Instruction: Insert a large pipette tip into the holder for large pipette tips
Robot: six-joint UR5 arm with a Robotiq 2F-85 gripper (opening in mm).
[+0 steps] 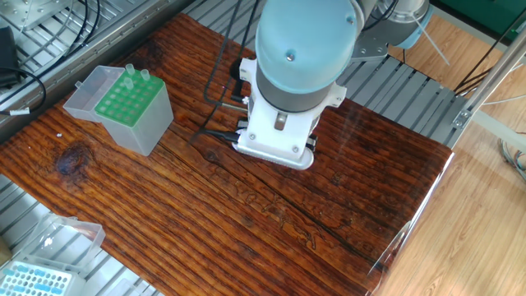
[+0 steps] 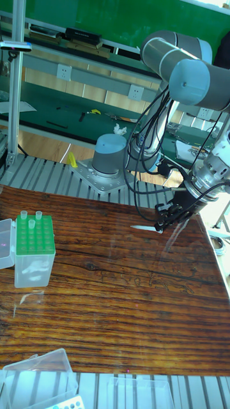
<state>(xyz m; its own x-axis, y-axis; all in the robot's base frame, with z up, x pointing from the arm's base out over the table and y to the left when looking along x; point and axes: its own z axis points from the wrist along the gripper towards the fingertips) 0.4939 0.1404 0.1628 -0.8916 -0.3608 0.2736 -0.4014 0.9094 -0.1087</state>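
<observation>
The holder for large pipette tips [image 2: 33,254] stands at the table's left, a translucent grey box with a green grid top [image 1: 123,99] and its clear lid [image 1: 89,90] hinged open. Three tips stand in its back rows. In the tall fixed view my gripper [image 2: 160,223] hangs well above the wood, right of centre. It is shut on a large pipette tip [image 2: 143,227] that lies level, pointing left toward the holder. From the fixed view the arm's white wrist flange [image 1: 279,136] hides the fingers and the tip.
A flatter box with a light-blue grid [image 1: 34,281] and a clear lid [image 1: 62,234] sits off the table's near left corner. Black cables [image 1: 215,99] loop beside the wrist. The robot base [image 2: 110,156] stands behind the table. Metal rails border the wood.
</observation>
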